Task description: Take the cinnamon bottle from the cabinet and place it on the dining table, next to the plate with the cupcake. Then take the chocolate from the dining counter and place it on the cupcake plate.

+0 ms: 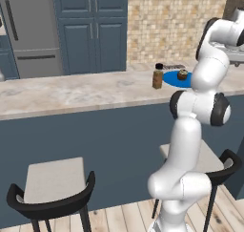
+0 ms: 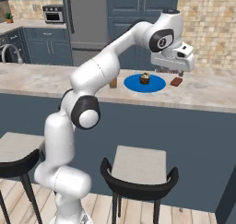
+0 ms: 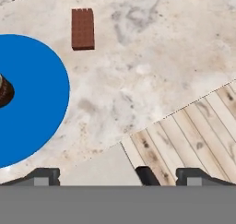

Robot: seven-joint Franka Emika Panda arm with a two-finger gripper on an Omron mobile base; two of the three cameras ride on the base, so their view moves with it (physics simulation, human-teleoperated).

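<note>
Left base view: amber-brown cinnamon bottle (image 1: 157,77) beside flat blue plate (image 1: 174,79). Hand view: reddish-brown chocolate block (image 3: 83,28) on beige marbled dining table (image 3: 152,57), gripper (image 3: 118,176) wide open, empty.

no readable text or labels anywhere

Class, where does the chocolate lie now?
The chocolate lies on the dining counter, just right of the blue plate in the right base view, not touching it.

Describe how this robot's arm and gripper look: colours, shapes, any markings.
The arm is glossy white, built of rounded tubular segments with dark grey to black discs and bands at the joints. Its hand is a boxy white block with a small dark mark on its side. The gripper ends in two small dark grey fingertips. No cables show.
</note>
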